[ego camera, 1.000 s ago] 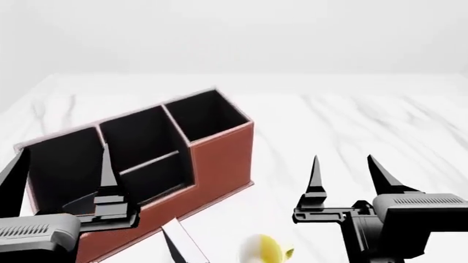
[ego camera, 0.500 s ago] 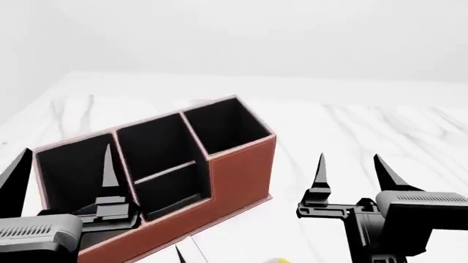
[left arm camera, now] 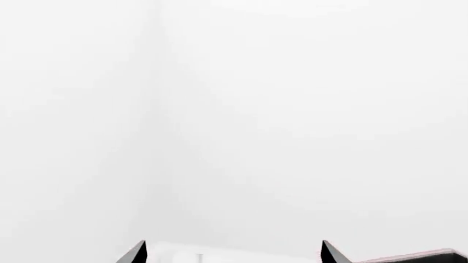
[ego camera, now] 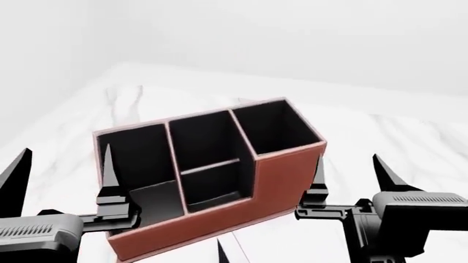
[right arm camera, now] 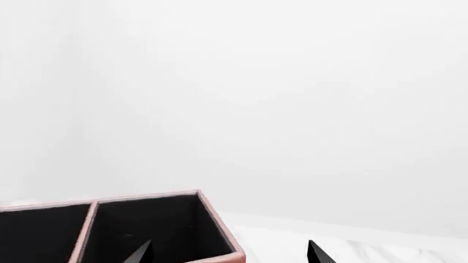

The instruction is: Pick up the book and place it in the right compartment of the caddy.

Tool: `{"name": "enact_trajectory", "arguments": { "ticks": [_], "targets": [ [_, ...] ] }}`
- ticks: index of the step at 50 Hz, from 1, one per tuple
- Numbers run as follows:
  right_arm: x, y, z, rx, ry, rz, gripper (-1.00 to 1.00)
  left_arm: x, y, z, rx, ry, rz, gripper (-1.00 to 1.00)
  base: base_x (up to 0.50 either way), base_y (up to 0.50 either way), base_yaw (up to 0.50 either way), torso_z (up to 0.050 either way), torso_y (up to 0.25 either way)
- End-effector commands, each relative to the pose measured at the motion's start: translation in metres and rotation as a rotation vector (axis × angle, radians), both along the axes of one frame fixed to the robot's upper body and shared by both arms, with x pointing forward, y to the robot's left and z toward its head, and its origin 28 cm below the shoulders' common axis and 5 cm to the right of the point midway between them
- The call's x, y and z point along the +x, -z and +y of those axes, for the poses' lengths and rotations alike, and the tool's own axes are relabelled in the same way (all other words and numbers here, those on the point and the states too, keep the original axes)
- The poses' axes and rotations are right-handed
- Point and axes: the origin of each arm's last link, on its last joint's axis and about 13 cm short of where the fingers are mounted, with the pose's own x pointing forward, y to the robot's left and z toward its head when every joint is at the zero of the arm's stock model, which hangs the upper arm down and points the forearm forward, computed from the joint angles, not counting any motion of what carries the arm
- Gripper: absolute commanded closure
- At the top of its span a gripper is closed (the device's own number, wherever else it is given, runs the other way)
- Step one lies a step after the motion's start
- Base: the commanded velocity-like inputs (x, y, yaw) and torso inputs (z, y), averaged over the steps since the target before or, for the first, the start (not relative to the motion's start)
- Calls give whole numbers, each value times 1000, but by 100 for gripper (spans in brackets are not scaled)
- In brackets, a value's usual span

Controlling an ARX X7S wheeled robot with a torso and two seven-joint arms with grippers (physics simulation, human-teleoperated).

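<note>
Both sets of jaws stand wide open and hold nothing: the left gripper (ego camera: 62,164), the right gripper (ego camera: 349,167). The book (ego camera: 221,250) barely shows, low and close. It looks thin, stiff and light; pinch its covers. Farther off sits the caddy (ego camera: 281,178) on the white surface (ego camera: 387,137), right compartment (ego camera: 274,127) empty.

The caddy (ego camera: 212,181) now sits further right in the head view, its tall end touching the right gripper (ego camera: 349,165) in the frame, while the yellow-lined mug has left view.

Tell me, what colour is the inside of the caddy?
Black inside the caddy, with reddish-brown outer walls; the head view shows it best.
</note>
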Motion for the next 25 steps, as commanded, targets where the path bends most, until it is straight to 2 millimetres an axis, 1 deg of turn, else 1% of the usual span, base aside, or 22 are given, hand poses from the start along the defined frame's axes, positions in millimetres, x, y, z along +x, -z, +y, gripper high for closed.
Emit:
{"name": "enact_trajectory", "arguments": {
  "ticks": [1,25],
  "targets": [
    [-1,1,0,-7,-7,-2,-100,0,0,0,0,-1,-1,-100,0,0,500,0,0],
    [-2,1,1,-17,-16,-2,-100,0,0,0,2,-2,-3,-100,0,0,500,0,0]
  ]
}}
